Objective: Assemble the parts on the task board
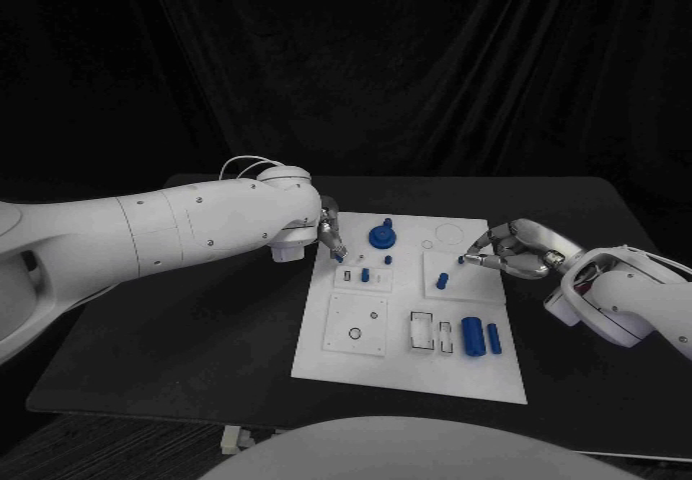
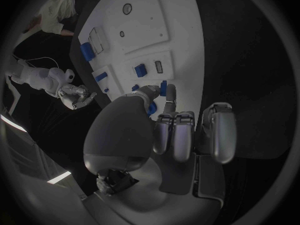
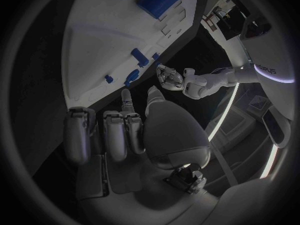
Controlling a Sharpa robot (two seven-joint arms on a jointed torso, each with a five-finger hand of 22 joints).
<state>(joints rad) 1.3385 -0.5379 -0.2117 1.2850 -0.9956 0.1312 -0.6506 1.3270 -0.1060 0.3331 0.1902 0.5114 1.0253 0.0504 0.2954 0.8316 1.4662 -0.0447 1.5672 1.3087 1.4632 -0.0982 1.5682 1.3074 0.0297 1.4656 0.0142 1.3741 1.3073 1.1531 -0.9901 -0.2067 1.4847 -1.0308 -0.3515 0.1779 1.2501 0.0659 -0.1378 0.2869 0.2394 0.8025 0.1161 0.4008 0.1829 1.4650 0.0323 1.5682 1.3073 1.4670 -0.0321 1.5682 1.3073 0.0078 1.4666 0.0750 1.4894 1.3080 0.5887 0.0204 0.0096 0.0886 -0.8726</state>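
Risk sits with your left hand (image 1: 330, 240), pinching a small blue part (image 2: 163, 88) over the task board (image 1: 411, 355) at ten o'clock; if tilted, it may jam or drop; your right hand (image 1: 508, 252) hovers, loosely curled, seemingly empty.

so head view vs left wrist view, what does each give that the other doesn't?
Head view alone: the whole task board on the black table, the blue knobbed part at its far end, and the two long blue parts lying side by side near the right edge. Left wrist view alone: a close look at the left hand pinching a small blue part between thumb and fingertip, its other fingers curled. Both: the board, small blue parts on its raised blocks, and the right hand at the board's right edge.
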